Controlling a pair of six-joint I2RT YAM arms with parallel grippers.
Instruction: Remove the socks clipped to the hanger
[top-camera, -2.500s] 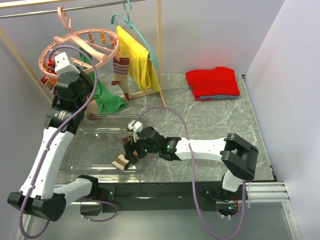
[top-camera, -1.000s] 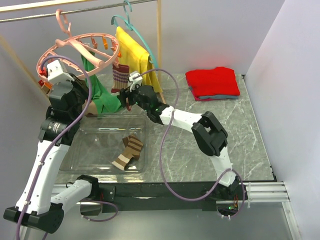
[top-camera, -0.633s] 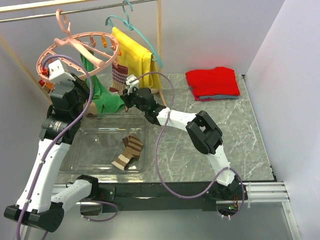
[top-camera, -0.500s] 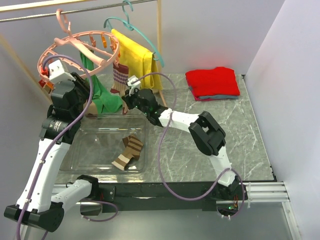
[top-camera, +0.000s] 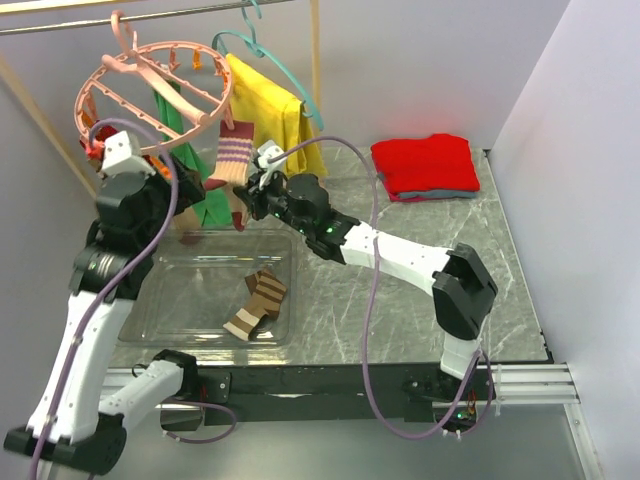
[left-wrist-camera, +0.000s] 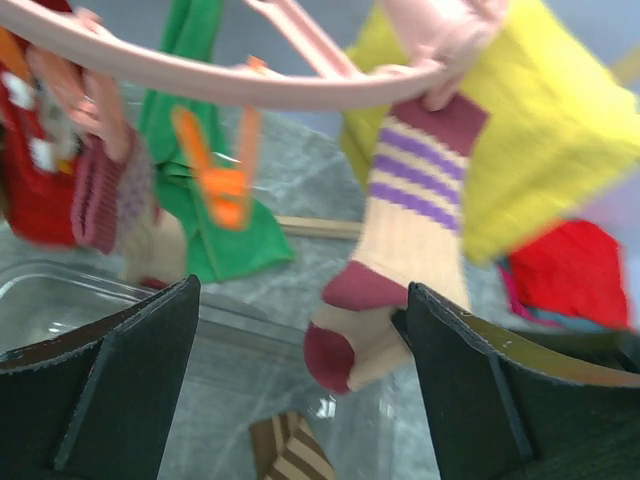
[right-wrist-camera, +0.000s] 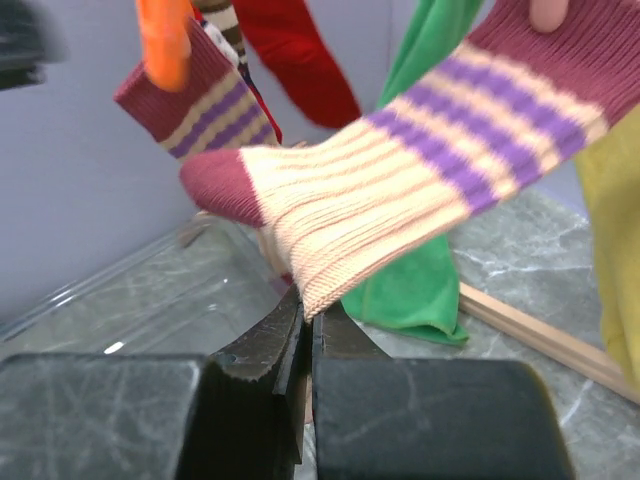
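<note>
The pink ring hanger (top-camera: 150, 80) hangs from the rail at the back left. A beige sock with maroon and purple stripes (top-camera: 230, 165) hangs by its cuff from a pink clip (left-wrist-camera: 452, 40) and is stretched sideways. My right gripper (right-wrist-camera: 310, 322) is shut on the lower edge of the beige sock (right-wrist-camera: 400, 190). My left gripper (left-wrist-camera: 300, 390) stands open under the ring with nothing between its fingers. Red socks (left-wrist-camera: 30, 180) and a maroon striped sock (right-wrist-camera: 190, 95) hang from other clips. A brown-striped sock (top-camera: 255, 305) lies in the tray.
A clear plastic tray (top-camera: 170, 290) sits on the table under the hanger. A green cloth (top-camera: 205, 195) hangs behind the ring. A yellow garment (top-camera: 270, 120) hangs on a teal hanger from a wooden rack (top-camera: 320, 90). Folded red cloth (top-camera: 425, 165) lies at the back right.
My right gripper has shut on the beige sock and stretched it sideways. My left gripper has opened wide. The ring has tipped and risen at the left.
</note>
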